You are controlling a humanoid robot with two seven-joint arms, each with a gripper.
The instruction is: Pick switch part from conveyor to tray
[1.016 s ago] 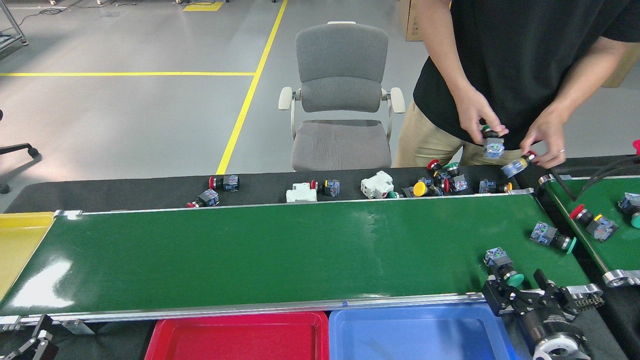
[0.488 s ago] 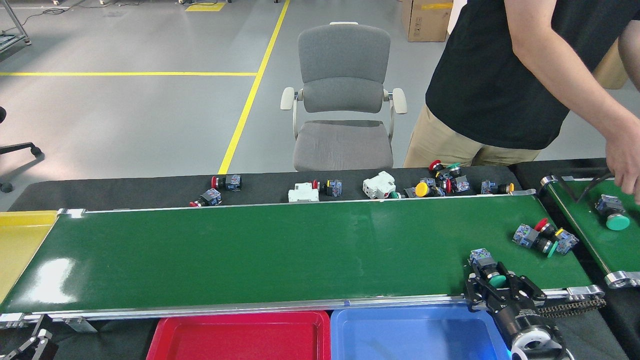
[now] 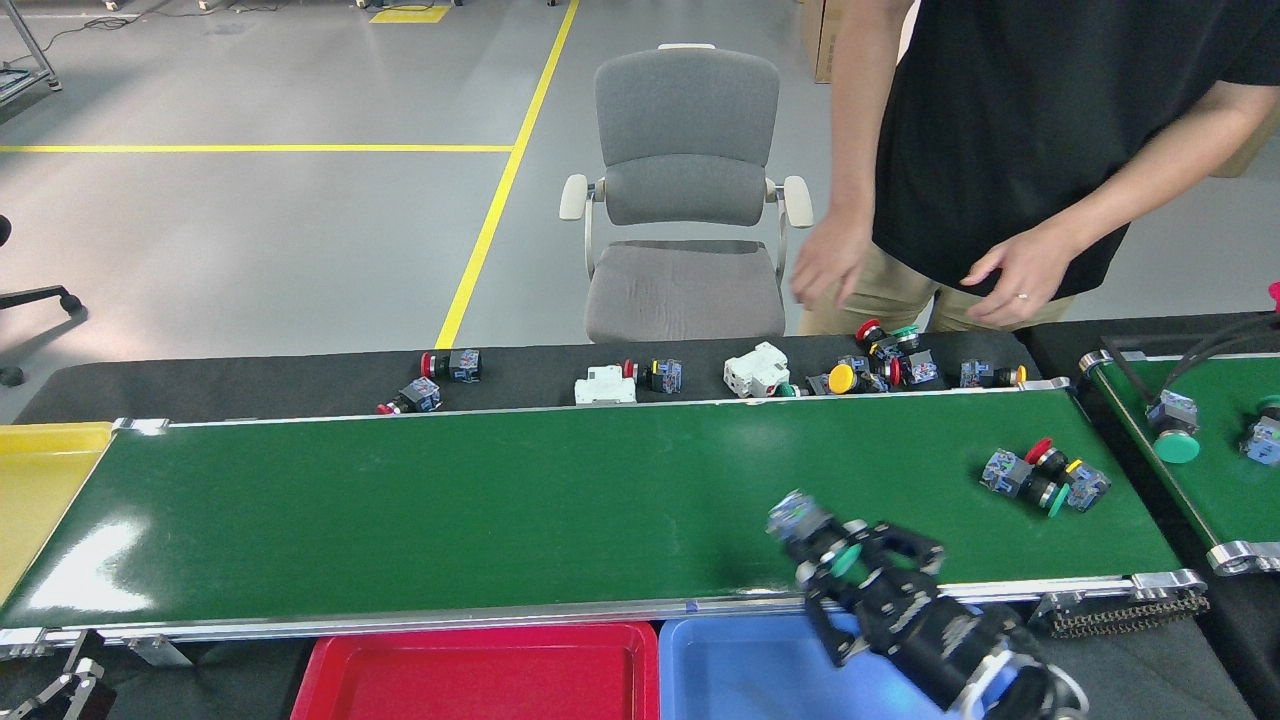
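The conveyor (image 3: 500,500) is a wide glossy green belt running across the view. My right gripper (image 3: 850,568) is over the belt's near edge, motion-blurred, shut on a switch part (image 3: 803,520) with a blue-grey body and a green button. The part is lifted off the belt, just above the rail and the blue tray (image 3: 740,670). A pair of switch parts (image 3: 1040,475), with red and green buttons, lies touching at the belt's right end. Only a bit of my left gripper (image 3: 65,690) shows at the bottom left corner.
A red tray (image 3: 480,670) sits left of the blue one, and a yellow tray (image 3: 40,480) at the left end. Several switch parts (image 3: 880,372) lie on the black strip behind the belt. A person's hands (image 3: 1015,275) hover there. A second belt (image 3: 1210,450) carries parts at right.
My right gripper closed on the green-button switch part, lifted it and swung left toward the blue tray. The pair of parts rode leftward on the belt. The person's hands moved back over the black strip.
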